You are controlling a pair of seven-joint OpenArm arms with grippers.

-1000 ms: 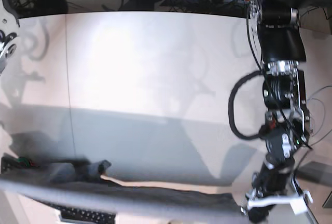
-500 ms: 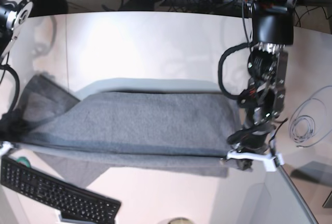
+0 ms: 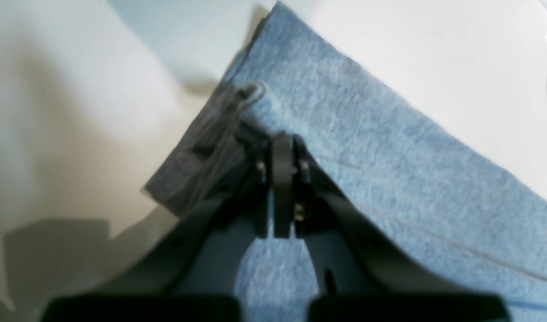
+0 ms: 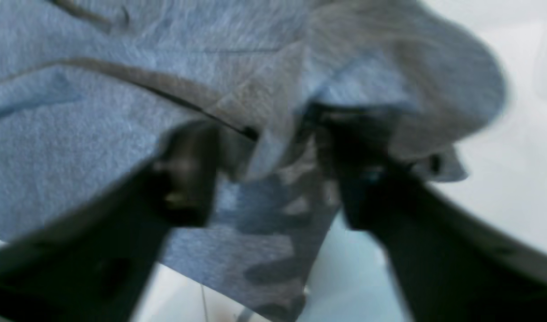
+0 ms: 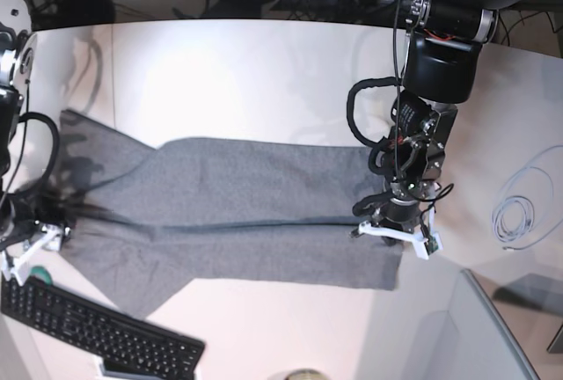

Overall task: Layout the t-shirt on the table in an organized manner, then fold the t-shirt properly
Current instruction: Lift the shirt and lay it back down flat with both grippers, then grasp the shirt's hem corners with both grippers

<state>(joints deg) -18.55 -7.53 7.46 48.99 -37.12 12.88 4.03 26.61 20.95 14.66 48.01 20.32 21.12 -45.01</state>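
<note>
The heather-grey t-shirt (image 5: 237, 213) lies spread lengthwise across the white table (image 5: 246, 72), with a crease running along its middle. At its right end my left gripper (image 5: 393, 227) is shut on the fabric. The left wrist view shows the left gripper (image 3: 282, 147) pinching a hemmed corner of the t-shirt (image 3: 412, 179). At the shirt's left end is my right gripper (image 5: 33, 241). In the blurred right wrist view the right gripper (image 4: 264, 165) has its jaws wide apart, with bunched t-shirt (image 4: 99, 134) cloth loose between them.
A black keyboard (image 5: 97, 332) sits at the near left edge, just below the shirt. A coiled white cable (image 5: 519, 208) lies to the right of the left arm. A grey panel (image 5: 493, 327) fills the near right corner. Cables and gear crowd the area behind the table.
The shirt has swung from the near edge up over the table and now lies flat. Both arms moved toward the table's middle. The right gripper's jaws have opened.
</note>
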